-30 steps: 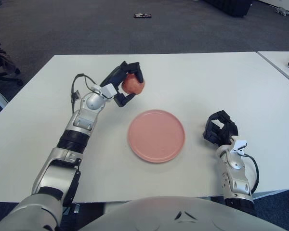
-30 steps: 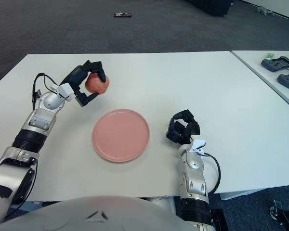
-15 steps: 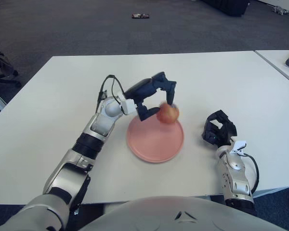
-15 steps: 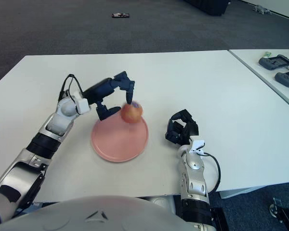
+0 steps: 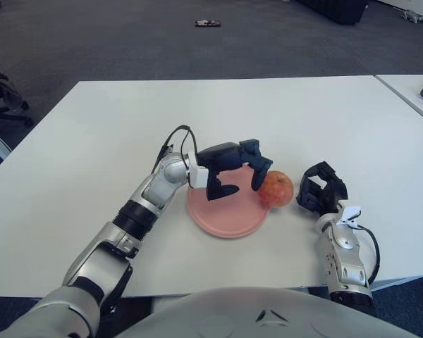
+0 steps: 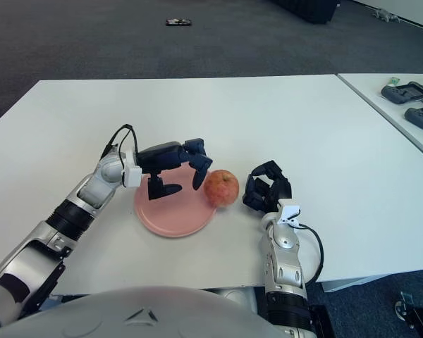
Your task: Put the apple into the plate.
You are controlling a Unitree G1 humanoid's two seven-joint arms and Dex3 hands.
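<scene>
**Apple at the plate's right rim, left hand open over the plate**

The pink plate (image 5: 222,215) lies flat on the white surface (image 5: 92,134), closer to the near edge than to the far one and about in the middle between the left and right edges. Nothing sits in the middle of the plate. The apple (image 5: 276,189) is at the plate's right rim; it seems to rest on the rim or just off it, and I cannot tell which. It is red with a yellowish side and it stands free, no finger is around it.

The left hand (image 5: 234,170) reaches across from the left side, the forearm low above the surface, and it hovers over the far part of the plate. Its dark fingers (image 6: 199,169) are spread and released, holding nothing; the nearest fingertip is just beside the apple on its left.

The right hand (image 6: 267,187) is parked near the near right part of the surface, just to the right of the apple, the wrist level. Its fingers are curled inward and they grasp nothing.
</scene>
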